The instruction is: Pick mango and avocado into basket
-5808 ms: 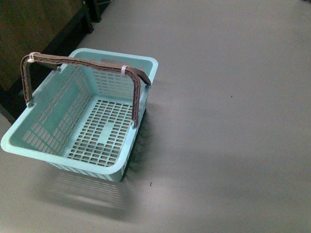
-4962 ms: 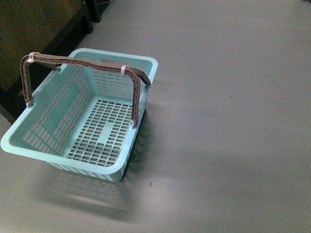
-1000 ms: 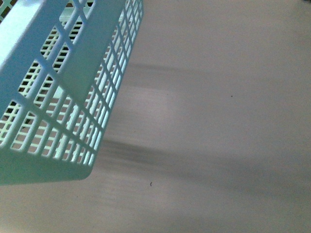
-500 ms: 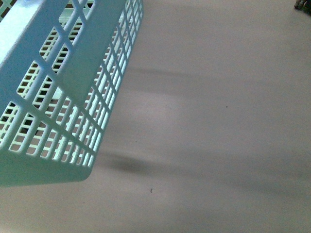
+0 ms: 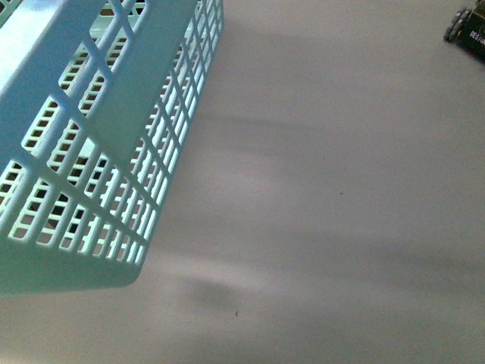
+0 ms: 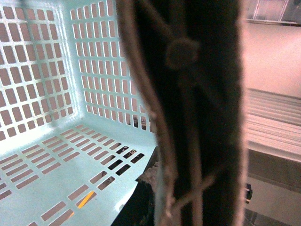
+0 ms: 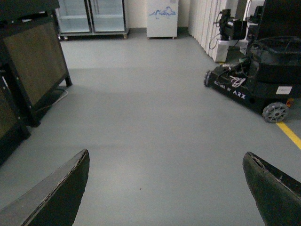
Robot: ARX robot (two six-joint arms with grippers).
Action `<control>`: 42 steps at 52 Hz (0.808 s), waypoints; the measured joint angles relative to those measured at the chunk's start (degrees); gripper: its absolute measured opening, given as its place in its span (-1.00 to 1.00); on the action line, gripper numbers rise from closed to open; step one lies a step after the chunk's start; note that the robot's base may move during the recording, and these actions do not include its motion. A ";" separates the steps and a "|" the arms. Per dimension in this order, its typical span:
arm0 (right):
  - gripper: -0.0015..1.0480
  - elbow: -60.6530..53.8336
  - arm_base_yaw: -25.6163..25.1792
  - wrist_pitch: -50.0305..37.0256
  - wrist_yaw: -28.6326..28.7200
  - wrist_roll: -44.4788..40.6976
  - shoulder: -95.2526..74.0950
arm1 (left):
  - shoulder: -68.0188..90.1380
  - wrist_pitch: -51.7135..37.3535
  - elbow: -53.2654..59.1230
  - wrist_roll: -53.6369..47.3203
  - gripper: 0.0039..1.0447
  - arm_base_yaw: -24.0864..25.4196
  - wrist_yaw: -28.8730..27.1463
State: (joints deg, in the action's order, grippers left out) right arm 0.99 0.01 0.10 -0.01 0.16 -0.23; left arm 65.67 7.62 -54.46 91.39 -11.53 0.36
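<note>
The light blue-green basket [image 5: 98,136] hangs lifted off the grey floor and fills the upper left of the front view, its slotted wall close to the camera. My left gripper [image 6: 155,197] is shut on the basket's brown handle [image 6: 188,108], which runs close across the left wrist view; the basket's slotted floor [image 6: 47,165] below it holds nothing that I can see. My right gripper [image 7: 164,188] is open and empty, its two dark fingertips [image 7: 61,193] spread wide above bare floor. No mango and no avocado is in view.
Another black wheeled robot base [image 7: 249,84] stands on the floor ahead to the right; its corner shows in the front view [image 5: 466,30]. A dark wooden cabinet [image 7: 33,66] stands at the left. Glass-door fridges [image 7: 91,16] line the far wall. A yellow floor line [image 7: 290,134] runs at the right.
The basket stood on the floor seconds ago; now it hangs raised close to the front camera. In the last second the view has shifted and the other robot's base has come into the top right corner.
</note>
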 joint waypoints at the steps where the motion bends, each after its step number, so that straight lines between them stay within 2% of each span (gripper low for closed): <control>1: 0.83 0.00 0.00 0.00 0.04 -0.02 0.00 | 0.00 0.00 0.00 0.02 -0.91 0.00 0.00; 42: 0.83 0.00 0.00 -0.02 0.04 -0.02 0.00 | 0.02 0.00 -0.04 0.02 -0.91 -0.04 0.00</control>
State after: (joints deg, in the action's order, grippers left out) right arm 0.99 0.01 0.08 0.03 0.14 -0.23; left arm 65.69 7.62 -54.50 91.42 -11.57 0.36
